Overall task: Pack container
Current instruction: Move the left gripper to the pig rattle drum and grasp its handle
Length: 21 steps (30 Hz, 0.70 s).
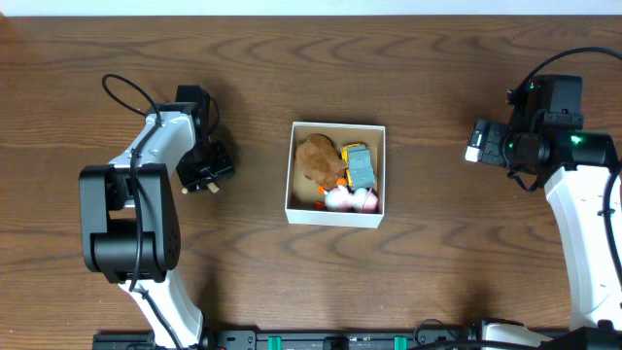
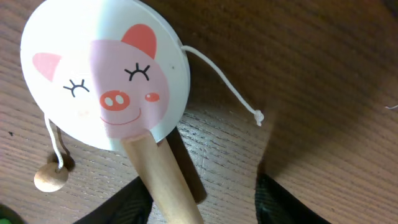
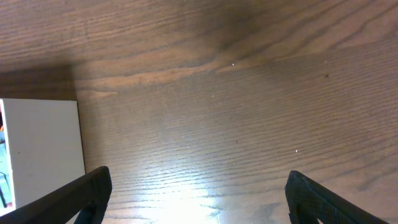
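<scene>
The container (image 1: 335, 216) is a square white-walled box at the table's middle. It holds a brown plush (image 1: 318, 158), a grey-blue toy (image 1: 362, 170) and pink-white round toys (image 1: 350, 199). A pig-faced rattle drum (image 2: 106, 81) with a wooden handle (image 2: 165, 180) lies on the table to the container's left. My left gripper (image 2: 205, 208) is open and straddles the handle; its left jaw is close to the handle and its right jaw is well clear. In the overhead view my left gripper (image 1: 202, 177) covers most of the drum. My right gripper (image 3: 196, 199) is open and empty over bare table right of the container.
The drum's string ends in a wooden bead (image 2: 51, 177) on one side and a knot (image 2: 258, 116) on the other. The container's white wall (image 3: 40, 149) shows at the left of the right wrist view. The right arm (image 1: 544, 136) stands at the far right.
</scene>
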### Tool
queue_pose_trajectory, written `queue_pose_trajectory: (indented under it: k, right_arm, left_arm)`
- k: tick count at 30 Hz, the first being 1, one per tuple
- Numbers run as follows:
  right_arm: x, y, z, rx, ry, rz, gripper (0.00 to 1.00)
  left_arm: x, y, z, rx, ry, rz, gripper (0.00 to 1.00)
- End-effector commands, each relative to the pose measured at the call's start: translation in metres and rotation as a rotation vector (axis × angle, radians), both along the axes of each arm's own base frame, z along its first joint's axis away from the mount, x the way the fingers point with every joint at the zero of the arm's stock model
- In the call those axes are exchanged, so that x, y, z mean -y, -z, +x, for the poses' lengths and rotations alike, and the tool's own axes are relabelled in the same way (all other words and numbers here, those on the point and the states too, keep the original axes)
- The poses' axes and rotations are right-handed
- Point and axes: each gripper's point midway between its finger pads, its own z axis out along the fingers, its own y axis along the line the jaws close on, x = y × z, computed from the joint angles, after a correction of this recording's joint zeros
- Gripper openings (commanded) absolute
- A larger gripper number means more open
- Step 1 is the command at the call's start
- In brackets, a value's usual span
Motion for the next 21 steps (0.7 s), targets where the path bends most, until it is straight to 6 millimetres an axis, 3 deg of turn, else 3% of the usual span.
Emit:
queue_pose_trajectory:
  k: [1, 6, 21]
  right_arm:
    - [0.0002, 0.0021, -0.0001, -0.009, -0.017, -0.005, 0.91]
    - [0.0002, 0.0027, -0.0012, -0.014, -0.023, -0.008, 0.9]
    - [0.0, 0.0034, -0.0026, -0.02, -0.023, -0.008, 0.9]
  left_arm:
    - [-0.0053, 0.0072, -0.0068, -0.032, 0.002, 0.026, 0.49]
    - [-0.0053, 0.0063, -0.0064, -0.029, 0.002, 0.026, 0.41]
    - [-0.0065, 0.0063, -0.0066, -0.032, -0.07, 0.03, 0.34]
